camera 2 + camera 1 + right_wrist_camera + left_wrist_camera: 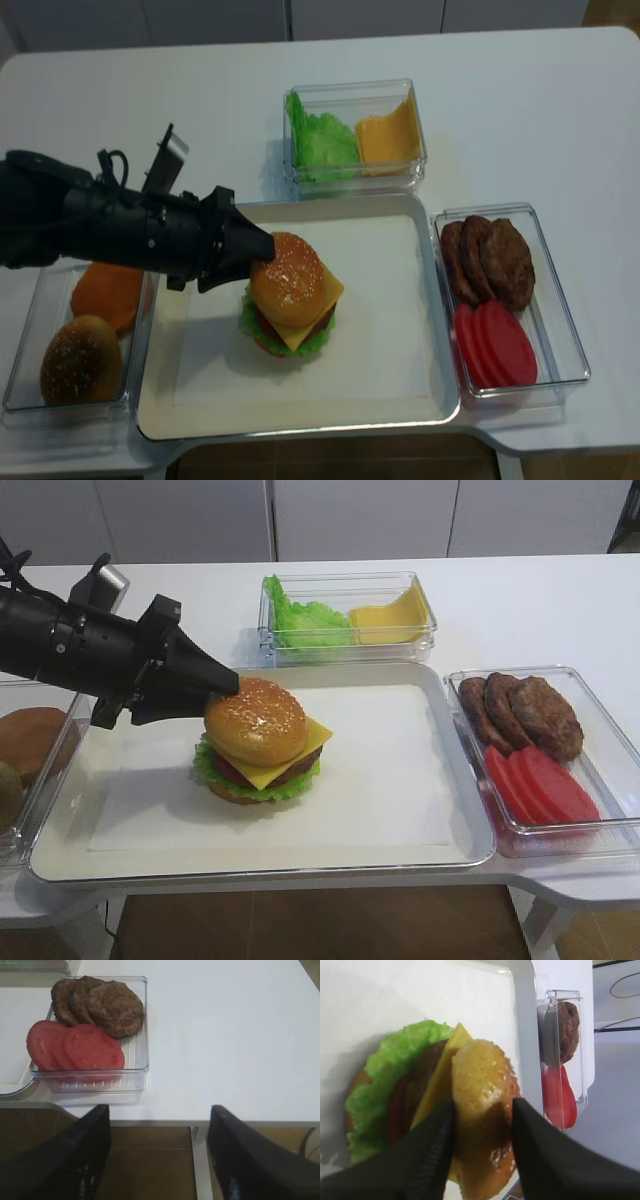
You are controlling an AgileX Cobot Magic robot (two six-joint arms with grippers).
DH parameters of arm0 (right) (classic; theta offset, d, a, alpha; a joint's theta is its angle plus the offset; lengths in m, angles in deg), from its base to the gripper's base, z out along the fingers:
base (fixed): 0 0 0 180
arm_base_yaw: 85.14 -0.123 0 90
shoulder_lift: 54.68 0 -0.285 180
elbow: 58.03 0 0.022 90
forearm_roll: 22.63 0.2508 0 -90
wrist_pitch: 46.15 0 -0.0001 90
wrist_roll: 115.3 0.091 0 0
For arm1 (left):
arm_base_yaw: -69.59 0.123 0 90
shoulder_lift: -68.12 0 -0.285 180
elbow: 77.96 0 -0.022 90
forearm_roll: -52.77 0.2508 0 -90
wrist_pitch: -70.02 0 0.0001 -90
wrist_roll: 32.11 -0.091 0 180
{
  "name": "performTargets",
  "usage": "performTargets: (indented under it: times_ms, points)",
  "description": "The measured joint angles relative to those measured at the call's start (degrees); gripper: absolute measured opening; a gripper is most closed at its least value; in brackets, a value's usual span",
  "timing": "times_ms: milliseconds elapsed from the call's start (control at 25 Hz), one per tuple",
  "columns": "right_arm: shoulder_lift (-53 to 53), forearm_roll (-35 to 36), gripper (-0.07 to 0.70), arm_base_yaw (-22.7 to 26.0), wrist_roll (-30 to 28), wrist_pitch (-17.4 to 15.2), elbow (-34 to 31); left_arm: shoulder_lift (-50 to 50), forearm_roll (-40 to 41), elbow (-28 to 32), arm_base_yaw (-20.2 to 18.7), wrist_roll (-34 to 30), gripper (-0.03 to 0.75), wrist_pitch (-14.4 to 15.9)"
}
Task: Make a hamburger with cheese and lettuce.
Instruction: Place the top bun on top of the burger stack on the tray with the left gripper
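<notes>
The hamburger point(262, 755) stands left of centre on the white tray point(400, 855): bottom bun, frilly green lettuce point(213, 768), dark patty and a square yellow cheese slice point(316, 737). A golden sesame top bun point(256, 720) lies on the cheese, slightly tilted. My left gripper point(228, 685) comes in from the left and is shut on this top bun point(482, 1075), one finger on each side. My right gripper point(159, 1109) shows only in its wrist view, open and empty, above the table's front edge.
Behind the tray stands a clear box point(430, 630) with loose green leaves and yellow slices. A box point(610, 740) of brown patties and red tomato slices sits at the right. A box point(25, 345) of buns lies at the left.
</notes>
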Motion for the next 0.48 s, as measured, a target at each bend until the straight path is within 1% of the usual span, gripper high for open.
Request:
performTargets:
  times_ms: [200, 480]
  points:
    - [0.0, 0.0, 0.465, 0.0, 0.0, 0.0, 0.0, 0.0, 0.0, 0.0, 0.0, 0.0, 0.279, 0.0]
    - [0.0, 0.0, 0.465, 0.0, 0.1, 0.0, 0.0, 0.0, -0.1, 0.0, 0.0, 0.0, 0.283, 0.7]
